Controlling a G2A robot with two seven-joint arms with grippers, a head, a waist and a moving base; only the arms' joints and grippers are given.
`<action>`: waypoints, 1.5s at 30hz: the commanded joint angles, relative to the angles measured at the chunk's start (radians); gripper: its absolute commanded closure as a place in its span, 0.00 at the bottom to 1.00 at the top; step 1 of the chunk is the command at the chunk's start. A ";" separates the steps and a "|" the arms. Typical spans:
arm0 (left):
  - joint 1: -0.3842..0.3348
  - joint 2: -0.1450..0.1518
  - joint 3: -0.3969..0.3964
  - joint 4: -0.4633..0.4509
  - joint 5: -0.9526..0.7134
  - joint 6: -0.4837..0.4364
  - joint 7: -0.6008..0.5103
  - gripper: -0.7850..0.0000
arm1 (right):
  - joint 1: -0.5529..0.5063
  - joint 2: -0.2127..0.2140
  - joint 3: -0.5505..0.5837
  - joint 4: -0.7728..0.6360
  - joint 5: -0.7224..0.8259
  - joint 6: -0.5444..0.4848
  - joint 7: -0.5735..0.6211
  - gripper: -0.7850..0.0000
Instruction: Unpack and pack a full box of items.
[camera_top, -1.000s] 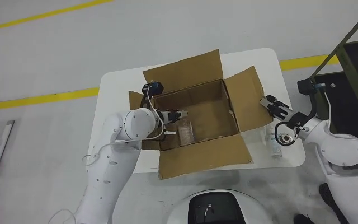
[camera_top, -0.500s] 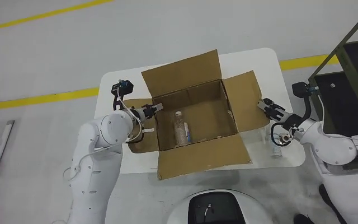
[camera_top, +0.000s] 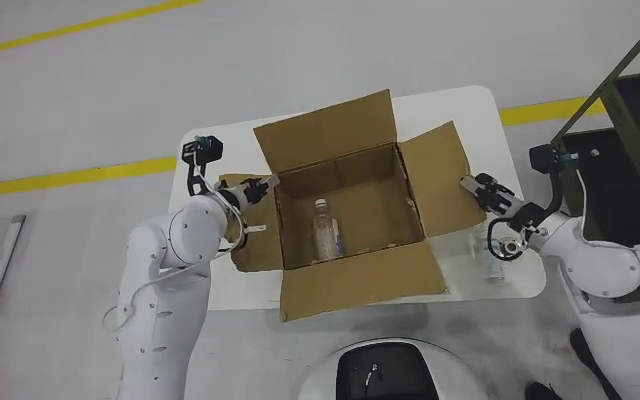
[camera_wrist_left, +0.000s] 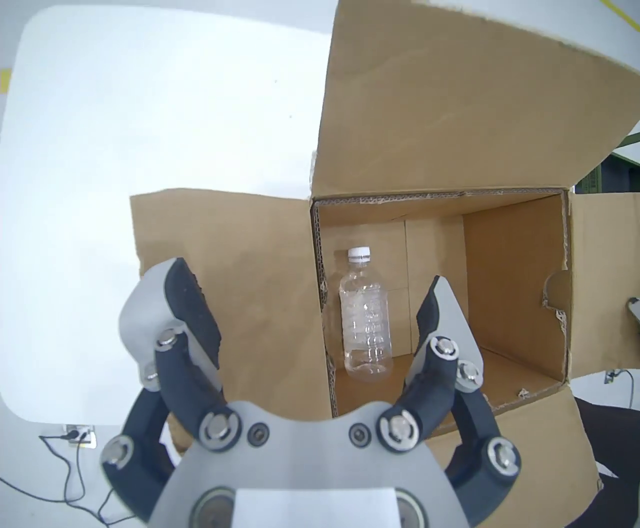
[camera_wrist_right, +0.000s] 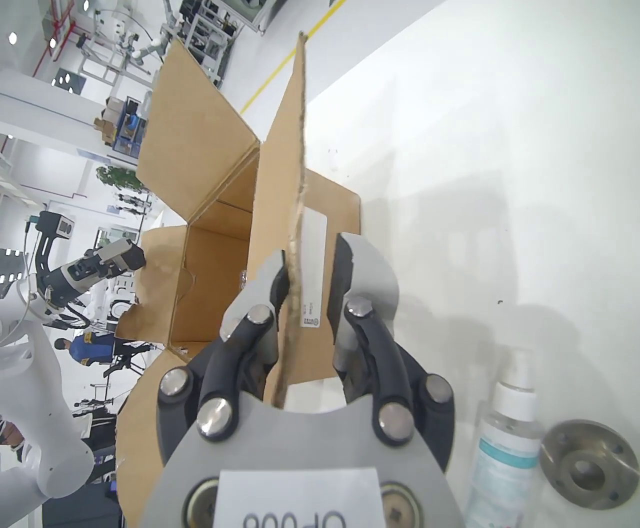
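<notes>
A wide grey floor (camera_top: 100, 80) with yellow lines (camera_top: 80, 175) runs round the white worktop (camera_top: 455, 110), where the cardboard box (camera_top: 345, 165) stands with its flaps thrown open. On the box's bottom a clear plastic bottle (camera_top: 325, 228) lies on its side, white cap (camera_wrist_left: 360, 254) toward the far wall, close to the left-hand wall. The left end effector (camera_top: 262, 188) hangs over the left flap (camera_top: 262, 250), fingers (camera_wrist_left: 192, 300) spread wide and holding nothing. The right end effector (camera_wrist_right: 312, 255) straddles the edge of the right flap (camera_top: 445, 175), one finger on the cardboard, the other seemingly just off it. I'd reckon that bottle is empty: light, thin-walled, smooth, apt to roll or dent. Best taken across its ribbed middle from above, gently
</notes>
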 joint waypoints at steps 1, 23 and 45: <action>0.017 -0.001 -0.005 -0.020 0.004 -0.007 0.072 0.00 | -0.008 0.001 0.016 -0.029 -0.015 0.000 -0.028 0.00; 0.192 -0.007 0.005 -0.166 0.110 -0.020 0.427 0.00 | -0.120 0.016 0.055 -0.346 -0.648 -0.044 -0.235 1.00; 0.192 -0.007 0.005 -0.166 0.110 -0.020 0.427 0.00 | -0.162 0.052 0.208 -0.401 -0.698 0.042 0.720 1.00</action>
